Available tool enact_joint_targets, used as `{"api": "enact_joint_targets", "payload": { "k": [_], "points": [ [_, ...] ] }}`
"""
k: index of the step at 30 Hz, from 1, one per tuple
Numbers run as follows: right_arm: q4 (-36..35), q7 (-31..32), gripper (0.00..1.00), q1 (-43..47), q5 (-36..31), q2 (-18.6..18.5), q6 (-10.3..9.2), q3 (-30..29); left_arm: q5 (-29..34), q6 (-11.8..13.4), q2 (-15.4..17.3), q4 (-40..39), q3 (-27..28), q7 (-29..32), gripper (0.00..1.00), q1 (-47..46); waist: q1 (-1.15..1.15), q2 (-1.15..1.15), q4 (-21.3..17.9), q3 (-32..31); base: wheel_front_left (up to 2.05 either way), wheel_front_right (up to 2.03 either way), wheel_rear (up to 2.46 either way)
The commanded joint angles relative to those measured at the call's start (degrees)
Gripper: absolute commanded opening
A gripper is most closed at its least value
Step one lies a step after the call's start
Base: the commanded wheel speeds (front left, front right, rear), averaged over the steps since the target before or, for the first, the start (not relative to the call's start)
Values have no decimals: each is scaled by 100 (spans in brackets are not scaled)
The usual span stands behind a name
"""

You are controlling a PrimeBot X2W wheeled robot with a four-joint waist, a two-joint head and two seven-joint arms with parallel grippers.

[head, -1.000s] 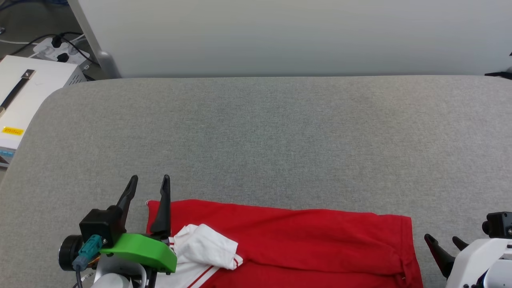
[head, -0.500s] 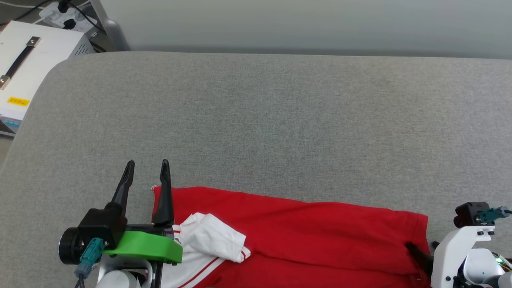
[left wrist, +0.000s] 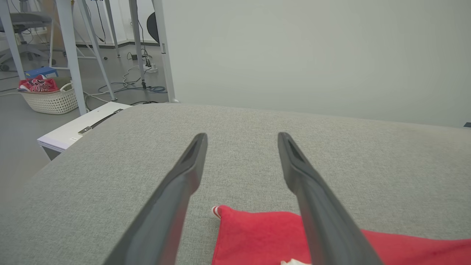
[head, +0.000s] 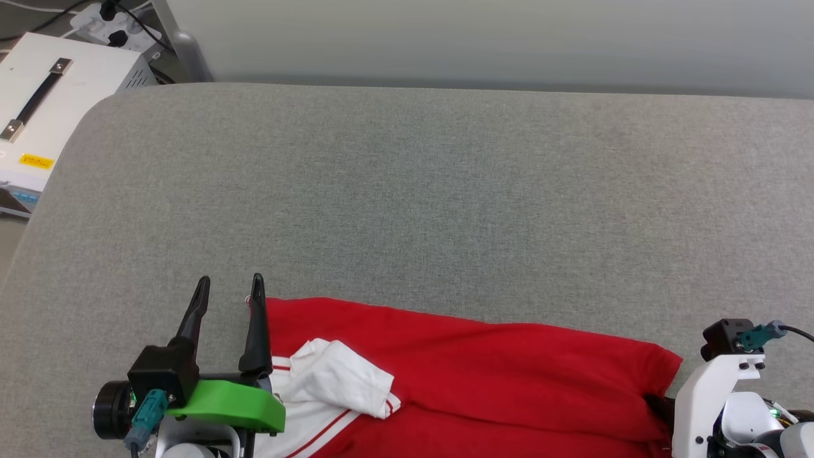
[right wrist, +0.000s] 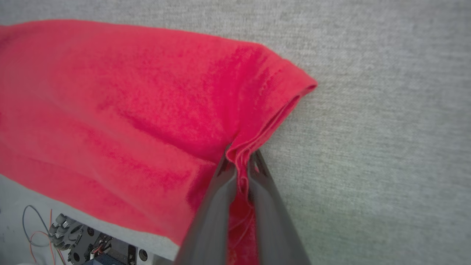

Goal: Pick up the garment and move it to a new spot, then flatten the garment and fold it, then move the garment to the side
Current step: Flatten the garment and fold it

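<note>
**Operator:** Where is the shirt lying?

**Spotter:** Your red soft-fabric T-shirt with white short sleeves (head: 483, 369) lies along the near edge of the grey fabric-covered tabletop (head: 445, 191). 1 white sleeve (head: 337, 381) is bunched on top of the red cloth at its left end.

**Operator:** And the claws?

**Spotter:** Your right claw (right wrist: 241, 162) is pinched tight on the shirt's right-hand hem, with a fold of red cloth squeezed between its 2 dark fingers. Your left claw (head: 230, 280) stands wide apart and holds nothing, poised over the shirt's far left corner. That claw does not touch the cloth.

**Operator:** Anything in the way?

**Spotter:** The crumpled sleeve sits just beside your left claw's right finger. Off the tabletop's far left corner stands a white box with a black handle and yellow label (head: 38, 121), with a white power strip (head: 108, 16) beyond it. A pale wall panel (head: 477, 38) runs behind the tabletop. A pale woven basket of red cloth (left wrist: 51, 101) sits on the floor, well apart.
</note>
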Motion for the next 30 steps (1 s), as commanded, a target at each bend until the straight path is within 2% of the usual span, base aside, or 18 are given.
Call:
{"api": "enact_joint_targets", "payload": {
  "k": [1, 9, 15, 20, 24, 30],
  "points": [
    [30, -24, 0, -50, 8, 9, 1, 36, 54, -34, -23, 30, 38, -33, 100, 106, 0, 0, -60, -108, 0, 0, 0],
    [-81, 52, 0, -278, -29, -228, 1, -517, 161, -39, -24, 142, 57, -34, 100, 293, 0, 0, -193, -308, 0, 0, 0],
    [15, 237, 0, -195, -106, -457, 1, -1373, 195, -42, 0, 185, -4, -28, 100, 372, 0, 0, -277, -377, 0, 0, 0],
    [103, 465, 0, -114, -139, -474, 1, -2007, 216, -38, 13, 211, -69, -9, 100, 393, 0, 0, -325, -393, 0, 0, 0],
    [75, 805, 0, -139, 162, -233, 1, -2388, 231, -22, 14, 210, -110, 4, 100, 387, 0, 0, -339, -389, 0, 0, 0],
    [-487, 1819, 0, -208, 1486, 715, 1, -2826, 247, 8, 38, 152, -141, 24, 100, 377, 0, 0, -304, -369, 0, 0, 0]
  ]
}}
